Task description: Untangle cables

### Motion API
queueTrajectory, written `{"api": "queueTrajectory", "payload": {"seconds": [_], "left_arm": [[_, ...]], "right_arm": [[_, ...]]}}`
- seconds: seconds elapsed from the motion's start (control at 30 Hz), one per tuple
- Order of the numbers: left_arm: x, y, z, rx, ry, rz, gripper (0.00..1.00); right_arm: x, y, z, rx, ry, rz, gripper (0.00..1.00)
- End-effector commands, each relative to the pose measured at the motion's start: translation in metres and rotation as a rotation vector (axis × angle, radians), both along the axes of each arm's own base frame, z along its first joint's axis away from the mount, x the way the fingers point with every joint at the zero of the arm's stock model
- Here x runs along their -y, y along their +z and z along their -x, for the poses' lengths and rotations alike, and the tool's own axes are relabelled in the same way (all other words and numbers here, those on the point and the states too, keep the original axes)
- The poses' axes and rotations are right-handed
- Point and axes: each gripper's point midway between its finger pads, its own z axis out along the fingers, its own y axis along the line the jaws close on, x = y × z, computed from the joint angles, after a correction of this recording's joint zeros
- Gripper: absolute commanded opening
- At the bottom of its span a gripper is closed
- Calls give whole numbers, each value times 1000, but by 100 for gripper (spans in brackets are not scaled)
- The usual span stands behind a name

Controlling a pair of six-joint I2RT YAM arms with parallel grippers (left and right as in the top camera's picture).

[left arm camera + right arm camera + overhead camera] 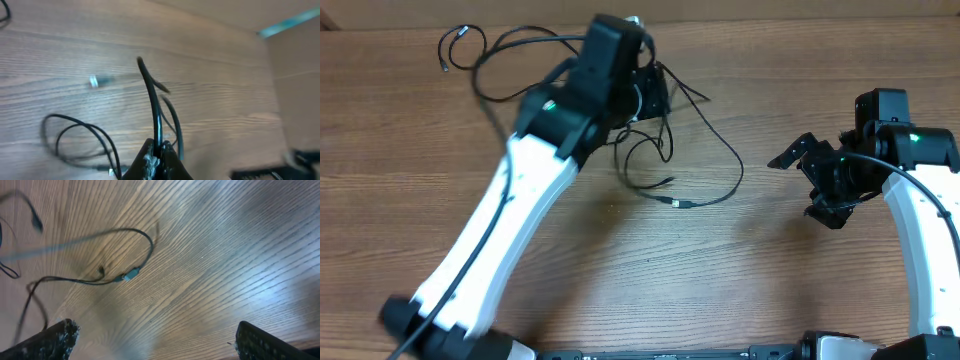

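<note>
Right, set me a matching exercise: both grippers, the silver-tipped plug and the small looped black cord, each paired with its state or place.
1. left two-finger gripper
2. right two-finger gripper
3. silver-tipped plug end
4. small looped black cord

A. lying on the far left part of the brown wooden table
B. open, holding nothing
C. shut on a thin black cable
D. lying on the table between the arms

Pairs: 1-C, 2-B, 3-D, 4-A
</note>
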Motion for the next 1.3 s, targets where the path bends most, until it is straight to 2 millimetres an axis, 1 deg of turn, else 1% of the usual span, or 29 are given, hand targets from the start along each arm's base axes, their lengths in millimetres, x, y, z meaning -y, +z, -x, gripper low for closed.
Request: {"api": "queueTrajectory", "payload": {"seconds": [0.0,0.07,0.13,0.17,0.2,0.3,0.37,0.4,0.43,0.5,0.53,0.57,0.6,0.63,0.67,0.73,0.8,0.83,0.93,0.97,1.03,1.07,1.1,1.13,1.27], "left_arm": [[-1,32,23,45,-71,49,4],[5,44,35,67,-139,76,4],[2,47,35,92,-144,56,4],[-5,43,32,92,-114,25,4],[-15,34,31,71,-72,-25,4],[-41,17,32,31,20,-150,4],[-39,17,38,36,-30,-165,4],[-31,22,46,48,-105,-146,4],[-24,31,55,70,-172,-113,4],[-25,46,64,103,-184,-85,4],[-30,58,71,134,-179,-76,4],[-33,63,75,147,-174,-74,4],[-48,74,80,188,-123,-99,4],[-64,80,81,215,-59,-138,4],[-71,83,84,224,-37,-154,4],[-78,85,94,220,-33,-161,4],[-80,83,98,207,-33,-168,4],[-84,79,98,193,-17,-187,4],[-113,66,90,151,143,-288,4],[-118,61,89,135,162,-316,4],[-113,51,86,100,147,-318,4],[-101,46,87,69,109,-272,4],[-93,45,88,58,78,-245,4],[-90,45,88,55,65,-232,4],[-89,44,89,50,61,-232,4]], "right_arm": [[2,1,-2,9,1,8,100],[2,1,-2,9,1,8,100],[2,1,-2,9,1,8,100],[2,1,-2,9,1,8,100],[2,1,-2,9,1,8,100],[2,1,-2,9,1,8,100],[2,1,-2,9,1,8,100],[2,1,-2,9,1,8,100],[2,1,-2,9,1,8,100],[2,1,-2,9,1,8,100],[2,1,-2,9,1,8,100],[2,1,-2,9,1,8,100],[2,1,-2,9,1,8,100],[2,1,-2,9,1,8,100],[2,1,-2,9,1,8,100],[2,1,-2,9,1,8,100],[2,1,-2,9,1,8,100],[2,1,-2,9,1,8,100],[2,1,-2,9,1,8,100],[2,1,-2,9,1,8,100],[2,1,-2,9,1,8,100],[2,1,-2,9,1,8,100],[2,1,-2,9,1,8,100],[2,1,-2,9,1,8,100],[2,1,-2,9,1,8,100]]}}
